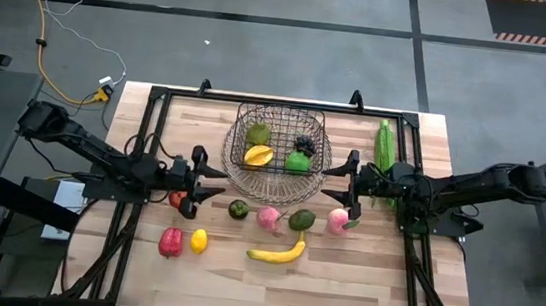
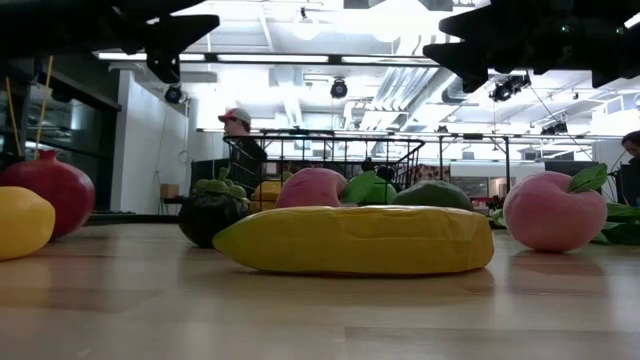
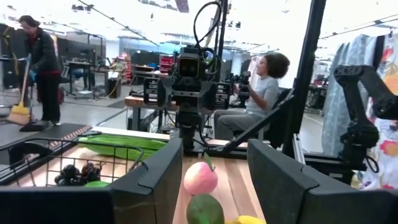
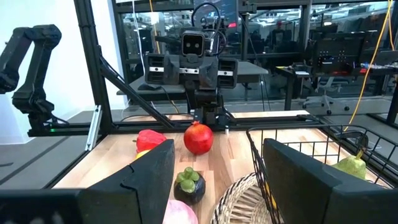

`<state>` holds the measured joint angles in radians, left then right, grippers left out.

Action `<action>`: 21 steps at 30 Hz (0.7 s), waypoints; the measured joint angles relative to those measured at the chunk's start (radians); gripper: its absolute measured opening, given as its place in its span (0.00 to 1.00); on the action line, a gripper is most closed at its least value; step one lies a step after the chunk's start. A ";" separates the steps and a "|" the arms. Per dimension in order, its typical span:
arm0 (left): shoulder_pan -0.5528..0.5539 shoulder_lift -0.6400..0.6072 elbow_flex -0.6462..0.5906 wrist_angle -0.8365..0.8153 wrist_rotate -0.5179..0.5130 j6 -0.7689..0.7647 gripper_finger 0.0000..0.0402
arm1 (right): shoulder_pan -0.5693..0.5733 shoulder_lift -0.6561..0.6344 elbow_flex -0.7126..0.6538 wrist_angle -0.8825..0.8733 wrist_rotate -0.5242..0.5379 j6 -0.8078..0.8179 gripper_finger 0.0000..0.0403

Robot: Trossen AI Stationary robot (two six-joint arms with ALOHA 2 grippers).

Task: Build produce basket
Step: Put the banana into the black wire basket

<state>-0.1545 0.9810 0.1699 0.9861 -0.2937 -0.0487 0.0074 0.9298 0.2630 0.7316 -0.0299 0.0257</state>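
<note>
While both arms are held well above the table, the scene is laid out as follows.

Basket: the wire basket (image 1: 277, 139) is set at the far middle of the table (image 1: 361, 282), between the two arms.
Basket contents: a yellow starfruit (image 1: 258, 156), a green pear (image 1: 259, 133), a green apple (image 1: 297, 161) and dark grapes (image 1: 305, 143) are seen inside it.
Left gripper: the left gripper (image 1: 212, 182) is held just left of the basket, pointed at it; its fingers (image 3: 152, 186) are spread apart and nothing is held between them.
Right gripper: the right gripper (image 1: 337, 184) is held just right of the basket, facing the left one; its fingers (image 4: 295, 180) are likewise spread, with nothing gripped.
Near the left gripper: a red pomegranate (image 1: 182, 202) is found well below it, not touching.
Front row: a dark mangosteen (image 1: 238, 209), a pink peach (image 1: 268, 218), an avocado (image 1: 302, 219) and a second peach (image 1: 338, 221) are lined up before the basket.
Near edge: a red pepper (image 1: 171, 242), a lemon (image 1: 199, 240) and a banana (image 1: 277, 253) are placed closer to the front.
Right side: a long green husk (image 1: 384, 154) is laid beside the basket, partly under the right arm.
Background: a person with a broom (image 3: 34, 65) and a seated person (image 3: 264, 93) are seen beyond the table.
</note>
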 joint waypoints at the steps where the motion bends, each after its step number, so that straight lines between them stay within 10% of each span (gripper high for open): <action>1: 0.000 0.000 0.000 0.000 -0.007 0.000 0.42 | 0.000 0.000 0.000 0.001 0.000 0.000 0.59; 15: 0.000 0.000 0.000 -0.001 -0.009 0.000 0.42 | 0.009 0.000 0.008 0.046 -0.013 0.071 0.59; 21: 0.000 0.000 0.000 -0.002 -0.009 0.000 0.42 | 0.141 0.072 0.165 -0.240 0.004 0.017 0.59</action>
<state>-0.1543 0.9813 0.1699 0.9845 -0.3031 -0.0490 0.1481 1.0019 0.4275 0.4913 -0.0264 0.0428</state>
